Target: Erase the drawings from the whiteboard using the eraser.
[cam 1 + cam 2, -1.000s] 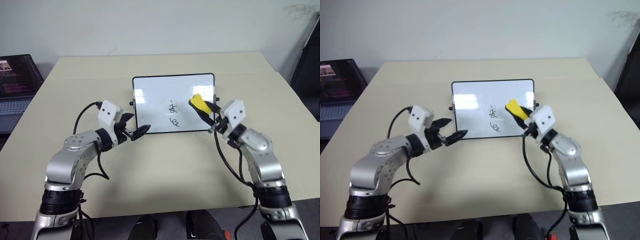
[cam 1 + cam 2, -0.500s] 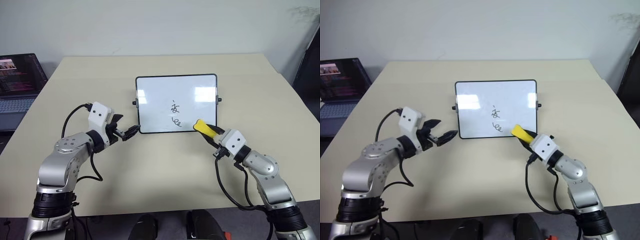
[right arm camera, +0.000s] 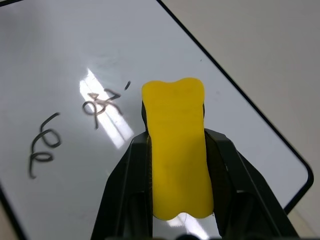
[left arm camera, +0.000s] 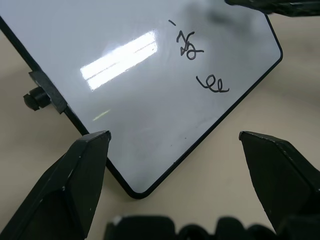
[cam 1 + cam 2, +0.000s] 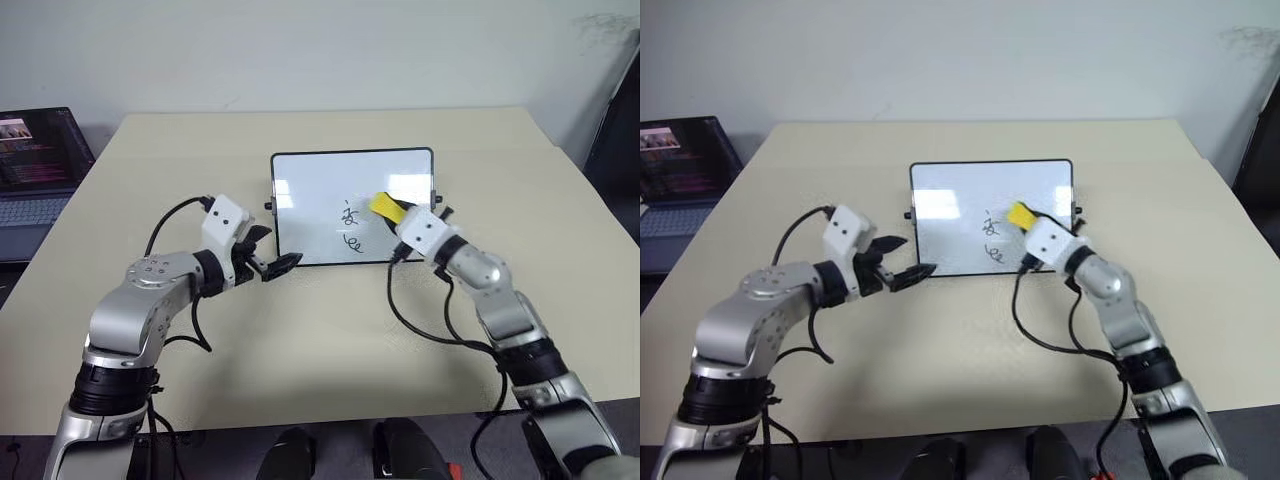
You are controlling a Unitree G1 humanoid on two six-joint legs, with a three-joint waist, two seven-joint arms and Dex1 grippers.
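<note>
The whiteboard stands on the beige table, black-framed, with two black drawings near its middle. A yellow eraser hovers in front of the board just right of the upper scribble, and my right gripper is shut on it. The right wrist view shows the eraser pinched between both black fingers, with the drawings beside it. My left gripper stands open at the board's lower left corner, its fingers straddling that corner.
A laptop sits open off the table's left side. A dark object stands beyond the table's right edge. Bare tabletop stretches in front of the board.
My right gripper has swung the eraser from the board's lower right edge up in front of the board, beside the upper scribble. My left gripper has shifted slightly right toward the board's corner.
</note>
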